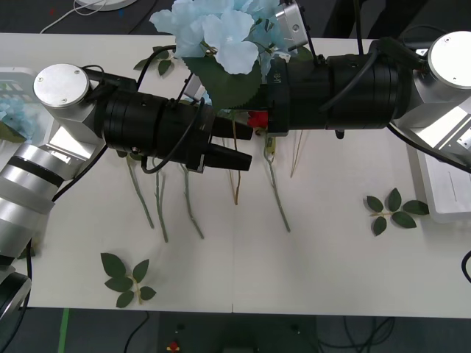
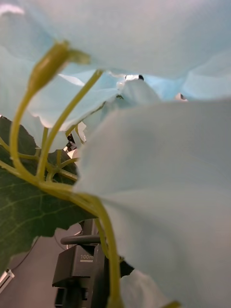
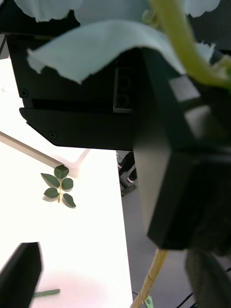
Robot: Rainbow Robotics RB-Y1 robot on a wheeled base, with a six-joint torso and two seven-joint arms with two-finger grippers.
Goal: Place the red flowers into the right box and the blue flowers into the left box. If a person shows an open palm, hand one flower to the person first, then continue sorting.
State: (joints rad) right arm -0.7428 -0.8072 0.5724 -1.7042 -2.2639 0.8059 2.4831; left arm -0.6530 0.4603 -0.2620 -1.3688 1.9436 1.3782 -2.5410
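A pale-blue hydrangea cluster (image 1: 221, 33) hung lifted above the far middle of the white desk (image 1: 316, 257), its petals and a big green leaf (image 2: 29, 211) crowding the right wrist camera. The right claw sat under the bloom, shut on the stem. The left claw (image 1: 228, 157) hovered just beside it, fingers spread (tips at the wrist view's corners). Several thin stems (image 1: 188, 202) lay below. The right box (image 1: 441, 184) sat at the desk's right edge, the left box (image 1: 15, 88) at its left edge.
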